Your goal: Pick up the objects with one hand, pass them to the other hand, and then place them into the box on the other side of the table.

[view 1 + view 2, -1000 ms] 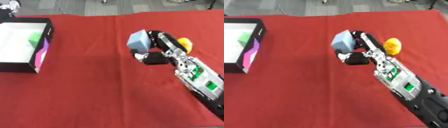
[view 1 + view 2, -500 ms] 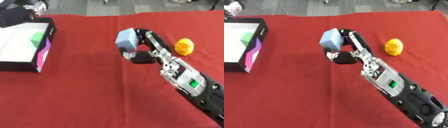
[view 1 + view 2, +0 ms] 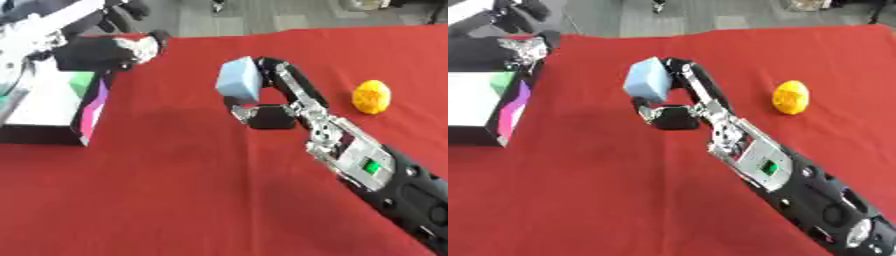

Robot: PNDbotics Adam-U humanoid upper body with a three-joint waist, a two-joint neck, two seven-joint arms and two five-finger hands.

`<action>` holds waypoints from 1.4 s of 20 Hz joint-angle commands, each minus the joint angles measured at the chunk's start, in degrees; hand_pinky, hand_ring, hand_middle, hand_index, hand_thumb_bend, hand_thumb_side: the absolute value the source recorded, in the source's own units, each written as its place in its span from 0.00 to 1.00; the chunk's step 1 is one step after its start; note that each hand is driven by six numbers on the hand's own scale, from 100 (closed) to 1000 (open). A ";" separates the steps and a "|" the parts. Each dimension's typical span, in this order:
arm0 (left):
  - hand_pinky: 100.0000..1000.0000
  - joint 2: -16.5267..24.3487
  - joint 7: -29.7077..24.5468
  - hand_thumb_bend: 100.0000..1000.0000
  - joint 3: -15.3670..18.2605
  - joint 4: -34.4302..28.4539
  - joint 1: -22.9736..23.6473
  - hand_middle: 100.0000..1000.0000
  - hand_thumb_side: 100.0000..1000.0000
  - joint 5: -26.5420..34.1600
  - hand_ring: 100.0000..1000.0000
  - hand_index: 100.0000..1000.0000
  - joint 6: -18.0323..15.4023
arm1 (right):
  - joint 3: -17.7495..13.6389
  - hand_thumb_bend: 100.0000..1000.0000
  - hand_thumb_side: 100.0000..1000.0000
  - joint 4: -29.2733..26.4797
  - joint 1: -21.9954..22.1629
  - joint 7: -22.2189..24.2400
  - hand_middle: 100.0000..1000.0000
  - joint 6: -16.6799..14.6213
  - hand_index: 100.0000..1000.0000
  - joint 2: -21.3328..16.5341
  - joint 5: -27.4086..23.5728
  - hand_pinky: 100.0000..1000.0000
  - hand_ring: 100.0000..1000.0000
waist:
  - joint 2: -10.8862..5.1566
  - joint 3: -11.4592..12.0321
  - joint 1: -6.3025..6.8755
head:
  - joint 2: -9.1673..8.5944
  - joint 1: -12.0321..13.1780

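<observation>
The right hand reaches in from 5 o'clock across the red table and is clamped on a pale blue block, fingers curled over the block's right side and thumb tucked below it. The block is held in the air, tilted, over the middle of the table toward 12 o'clock.

The left hand comes in from 10 o'clock, a dark shape hanging over the far corner of the box; whether its fingers are apart or together cannot be told. It is well apart from the block.

The box sits at 9 o'clock on the table, black-walled with a white inside, with green and magenta showing at its right side. A yellow ball lies on the table at 2 o'clock, clear of the right arm.
</observation>
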 commanded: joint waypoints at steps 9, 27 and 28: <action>0.85 -3.43 -6.46 0.42 -2.32 3.38 -2.40 0.81 0.59 -8.99 0.80 0.88 -3.61 | 0.52 0.00 0.00 0.40 -0.96 2.89 0.45 -2.80 0.65 1.04 3.32 0.72 0.59 | -1.90 0.22 1.03 | -0.12 1.66; 0.86 -9.38 -7.85 0.57 -3.85 8.03 -1.87 0.81 0.49 -16.81 0.83 0.88 -9.25 | 1.11 0.00 0.00 -0.37 -1.21 8.07 0.45 -4.81 0.65 2.04 7.70 0.72 0.58 | -1.47 -0.21 0.93 | -0.12 2.40; 0.86 -9.39 -8.35 0.57 -3.87 7.95 -1.84 0.81 0.49 -16.79 0.83 0.88 -9.58 | 1.12 0.00 0.00 -0.38 -1.20 8.33 0.45 -4.78 0.65 2.05 7.84 0.72 0.58 | -1.45 -0.23 0.92 | -0.12 2.40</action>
